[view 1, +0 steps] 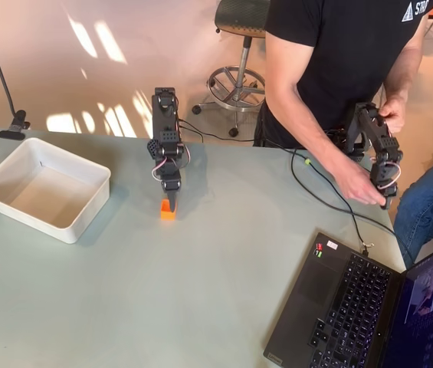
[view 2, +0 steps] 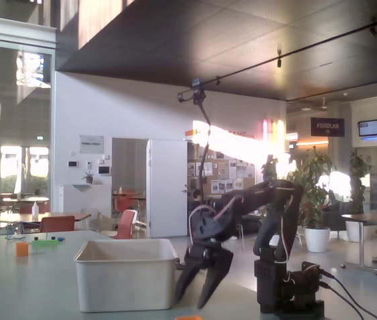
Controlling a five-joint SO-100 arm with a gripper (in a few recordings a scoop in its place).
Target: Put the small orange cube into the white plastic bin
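The small orange cube (view 1: 168,210) is seen in the overhead view resting on the pale bench (view 1: 201,291), near its middle and well apart from the white plastic bin (view 1: 45,188), which stands to the left in that picture with nothing visible inside it. In the fixed view only a sliver of the cube (view 2: 189,317) is caught at the bottom edge, just below the hand (view 2: 197,300), while the bin (view 2: 127,275) stands just beside the hand on the left. The hand (view 1: 170,201) is pointed down at the cube in the overhead view, its tip at the cube's upper edge; whether contact is made cannot be told. In the fixed view the two fingers (view 2: 215,277) are spread apart in a clear V, so the hand is seen to be wide open and nothing is held in it. The black arm (view 1: 166,138) is stretched forward from the far edge of the bench, and in the fixed view it is arched over from its base (view 2: 288,293). A person (view 1: 339,61) in a black shirt is standing behind the bench on the right, and a laptop (view 1: 354,307) lies at the lower right corner
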